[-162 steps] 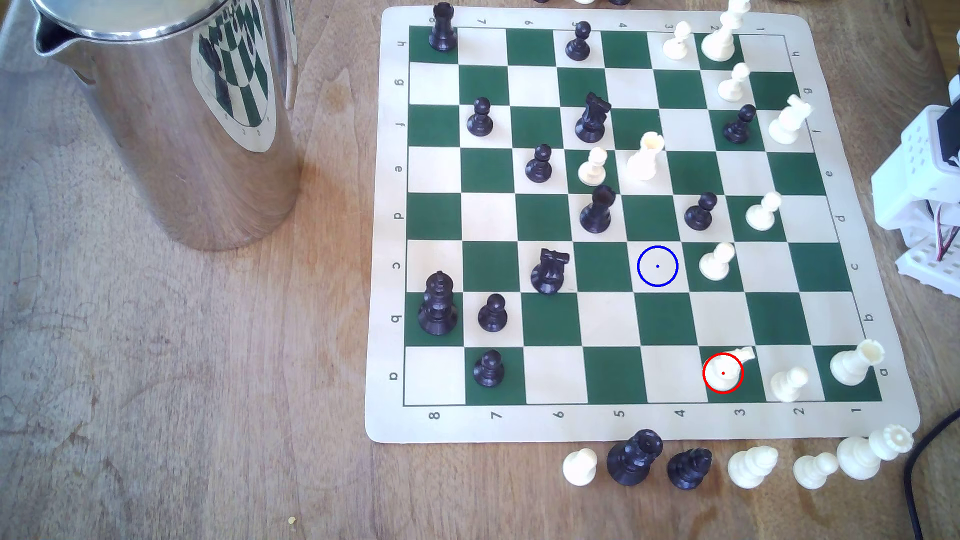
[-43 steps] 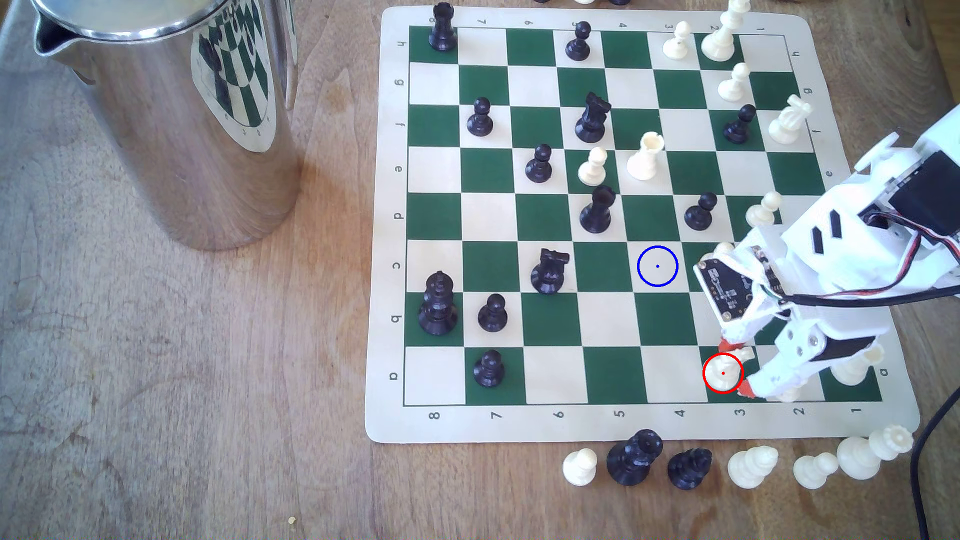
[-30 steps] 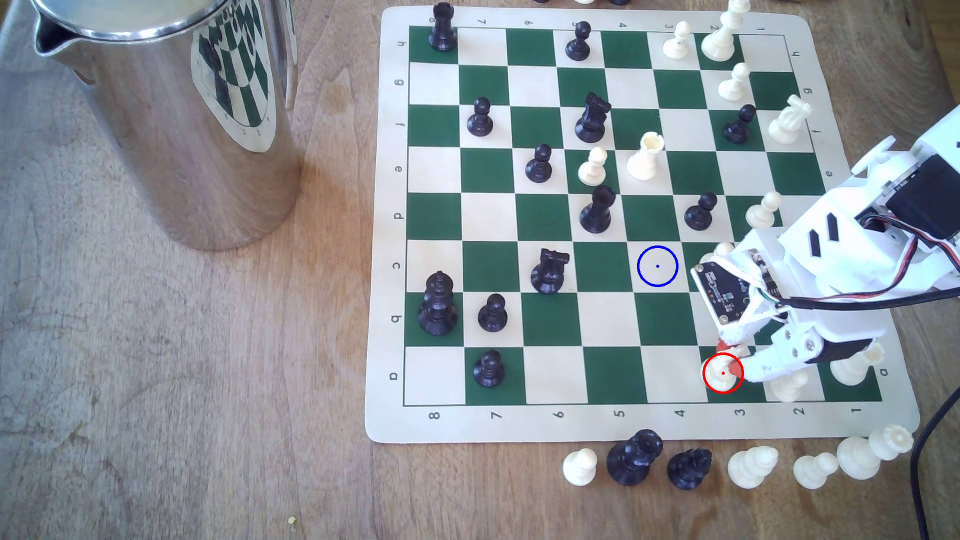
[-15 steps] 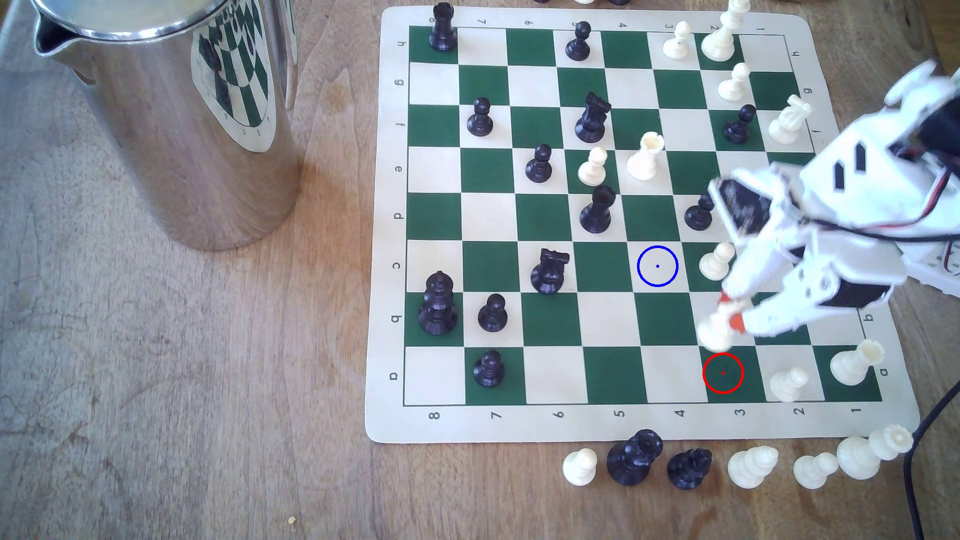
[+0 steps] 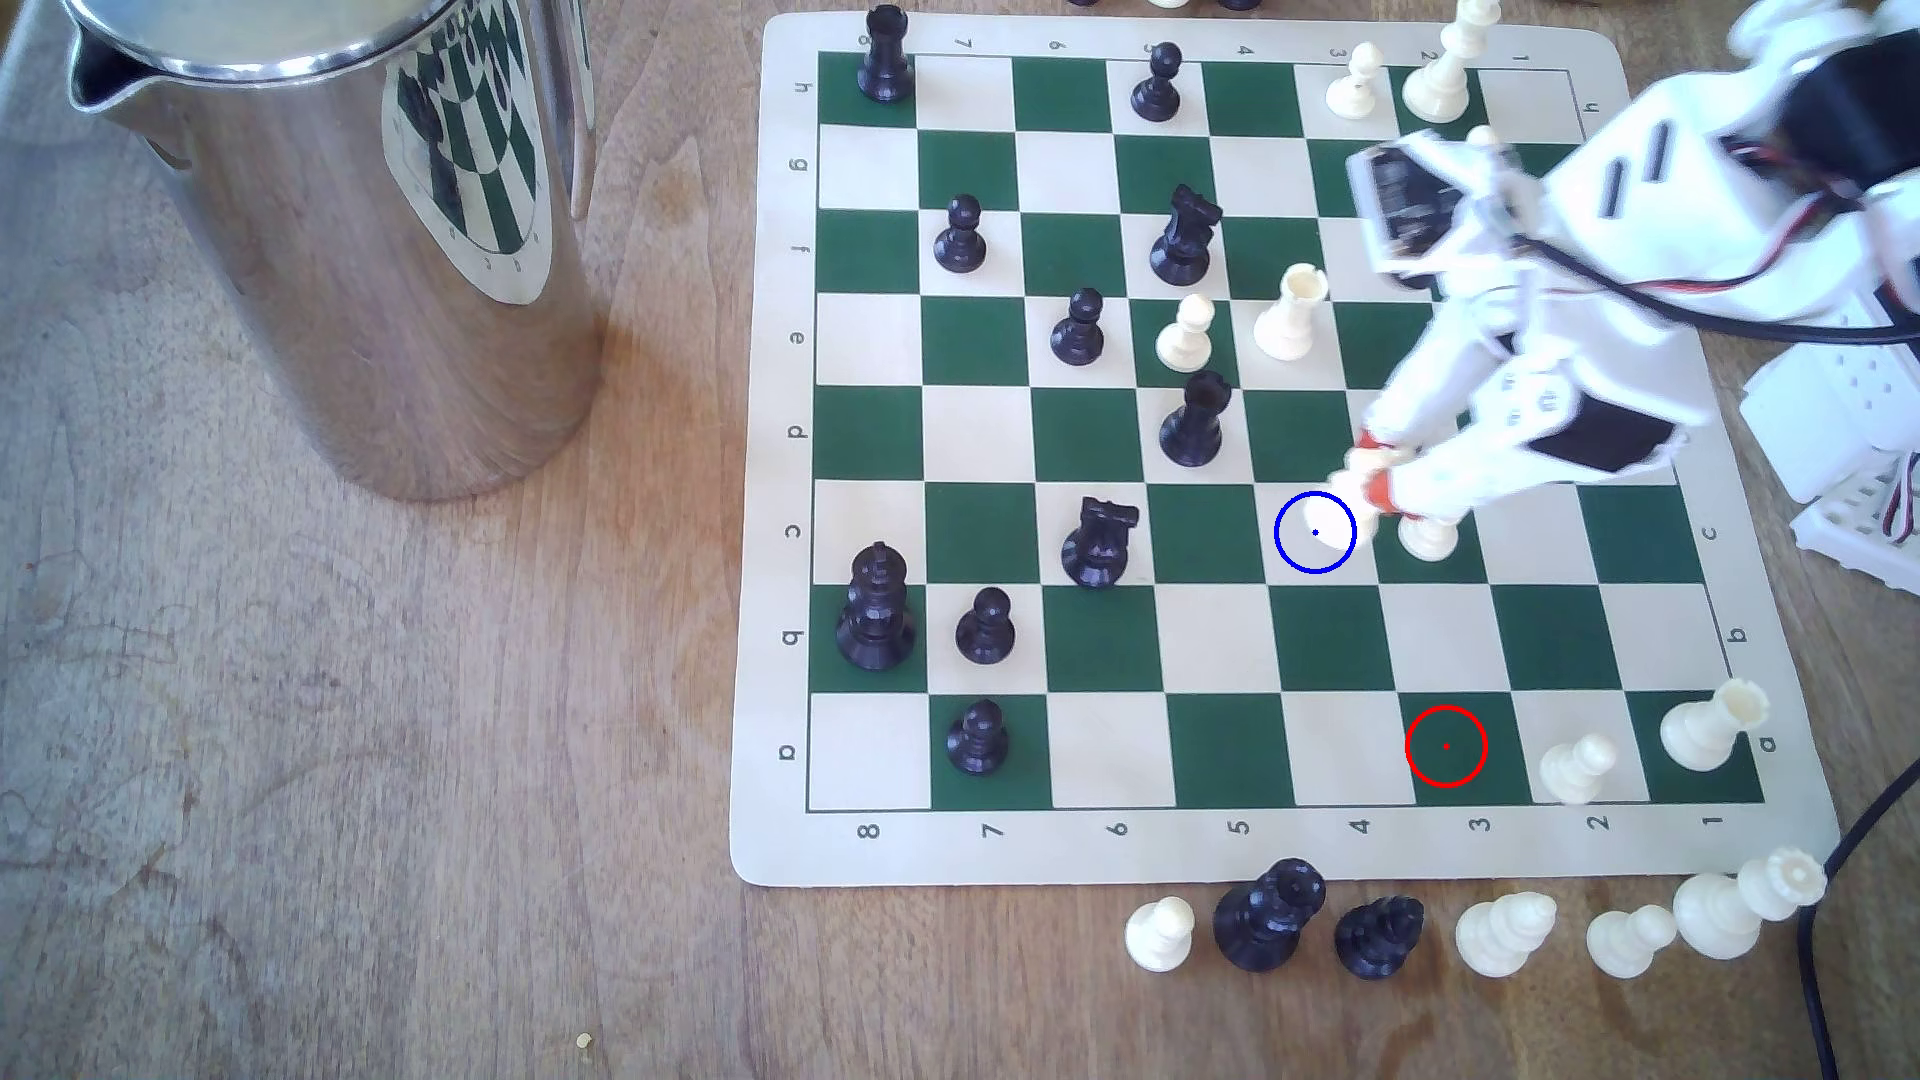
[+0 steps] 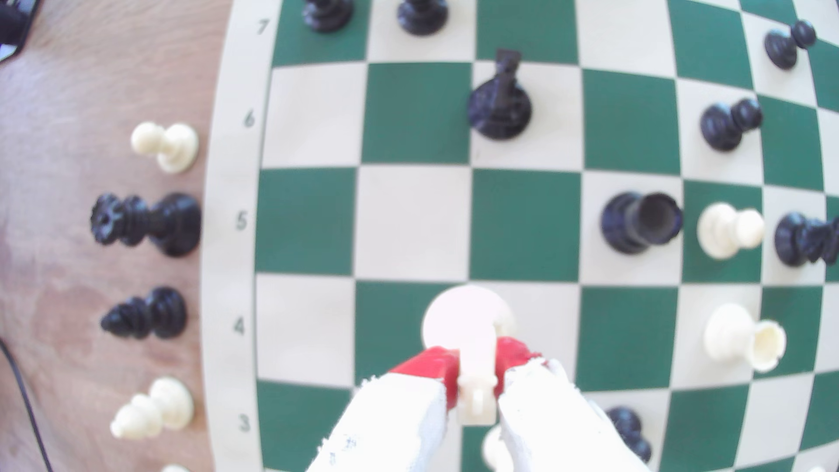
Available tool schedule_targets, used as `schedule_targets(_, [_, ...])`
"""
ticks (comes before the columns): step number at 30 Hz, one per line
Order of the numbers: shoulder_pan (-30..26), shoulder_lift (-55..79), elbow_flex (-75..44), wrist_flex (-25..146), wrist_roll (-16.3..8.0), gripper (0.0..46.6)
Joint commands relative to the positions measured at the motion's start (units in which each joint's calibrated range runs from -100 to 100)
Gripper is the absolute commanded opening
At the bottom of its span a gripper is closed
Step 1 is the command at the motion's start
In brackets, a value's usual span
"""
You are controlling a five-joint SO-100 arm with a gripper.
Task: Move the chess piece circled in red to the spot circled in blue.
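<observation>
1. Gripper (image 5: 1374,473) clamped on the chess piece circled in red (image 5: 1351,496), red-tipped fingers (image 6: 429,363) pinching the angular head from both sides, wide round base hanging below and ahead of the tips (clearest in the wrist view (image 6: 472,363), piece at (image 6: 467,326)).
2. Held off the chess mat (image 5: 1288,862), long axis tilted: head up in the grip, base leaning out past the fingertips toward the spot circled in blue (image 5: 1315,533).
3. Deciding relation: base overlapping the near rim of the blue ring in the exterior view, ring centre lying just beyond and below the tips, further along the reach. Judged to need a short push forward plus a descent (height above the mat hard to read from these views).
4. Cream pawn (image 5: 1429,535) standing just behind and beneath the fingers, on the neighbouring green square; a likely thing to clip on the way down.
5. Against the frame half a second back: gripper and piece now up beside the blue ring, no longer just above the green square ringed in red (image 5: 1445,746); that square bare as before; grip unchanged, other pieces unmoved.
</observation>
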Motion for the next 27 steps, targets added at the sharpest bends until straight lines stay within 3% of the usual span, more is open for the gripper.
schedule_targets(1, [2.3, 2.3, 0.7, -3.3, 0.8, 0.3])
schedule_targets(27, [2.3, 12.7, 3.4, -7.7, 1.9, 0.3])
